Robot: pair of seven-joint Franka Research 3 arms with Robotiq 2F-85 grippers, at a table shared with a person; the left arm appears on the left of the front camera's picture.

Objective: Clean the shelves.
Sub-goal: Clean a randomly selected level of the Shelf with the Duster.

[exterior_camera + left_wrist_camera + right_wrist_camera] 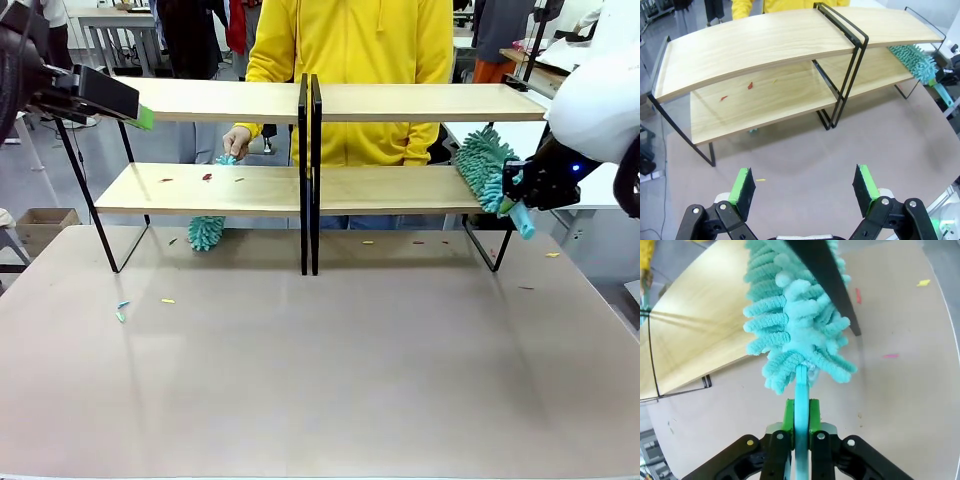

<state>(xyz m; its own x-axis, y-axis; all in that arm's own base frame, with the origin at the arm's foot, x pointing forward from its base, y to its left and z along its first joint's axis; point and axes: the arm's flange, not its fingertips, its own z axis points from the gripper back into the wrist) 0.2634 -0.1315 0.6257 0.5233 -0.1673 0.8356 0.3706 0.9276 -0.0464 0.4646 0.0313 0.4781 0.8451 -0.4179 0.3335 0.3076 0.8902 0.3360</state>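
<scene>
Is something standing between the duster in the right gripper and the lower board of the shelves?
Nothing visible. The right gripper holds the teal duster, whose head reaches the right end of the lower board. Only the thin black frame bar crosses close to it.

person's duster (207, 232): middle hidden behind shelves (270, 190) | specks (207, 177): too small to tell (perhaps scraps)

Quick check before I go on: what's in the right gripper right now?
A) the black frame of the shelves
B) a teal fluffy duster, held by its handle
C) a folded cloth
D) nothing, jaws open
B: the right gripper is shut on the thin handle of the teal duster, whose fluffy head is at the right end of the lower board of the shelves.
</scene>
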